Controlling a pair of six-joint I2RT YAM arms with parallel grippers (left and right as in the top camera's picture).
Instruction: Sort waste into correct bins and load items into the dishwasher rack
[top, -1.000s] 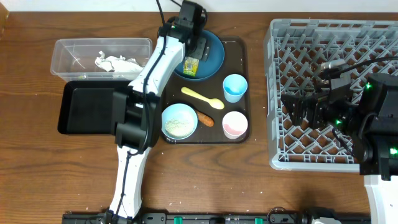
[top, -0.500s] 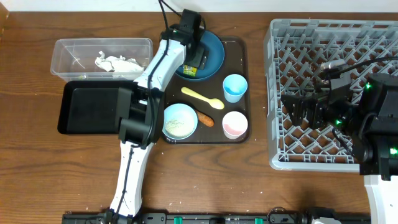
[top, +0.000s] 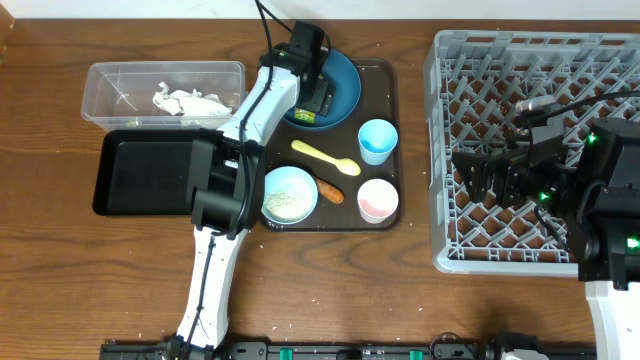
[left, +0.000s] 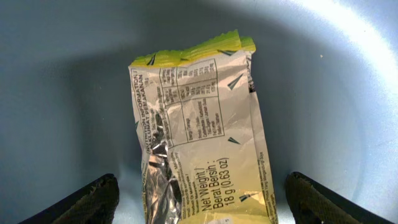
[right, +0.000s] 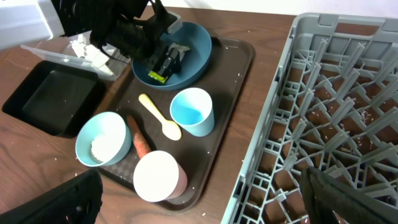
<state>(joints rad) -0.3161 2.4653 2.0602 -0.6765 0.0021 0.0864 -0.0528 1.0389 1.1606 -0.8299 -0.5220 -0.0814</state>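
In the upper middle of the overhead view, the left fingers (left: 93, 199) stand wide open over the dark blue plate (top: 345, 80); they hold nothing; the yellow-green wrapper (left: 199, 137) lies flat on the plate between the two tips, and I cannot tell if they touch it. The plate sits at the top of the brown serving tray (top: 390, 100); below it on that tray are the pale yellow spoon (top: 325, 157), the pale blue cup (top: 378, 140), the pink cup (top: 378, 200), the pale bowl (top: 289, 193) with white rice in it, and the orange-brown food piece (top: 331, 190) just beside the bowl. At the upper left, the clear tub (top: 165, 70) holds crumpled white paper (top: 185, 100); the black tray (top: 140, 175) sits just below it. At the right, the grey dishwasher rack (top: 480, 60) stands on the bench (top: 60, 280); the right fingers (right: 68, 199) hang wide open over it, holding nothing.
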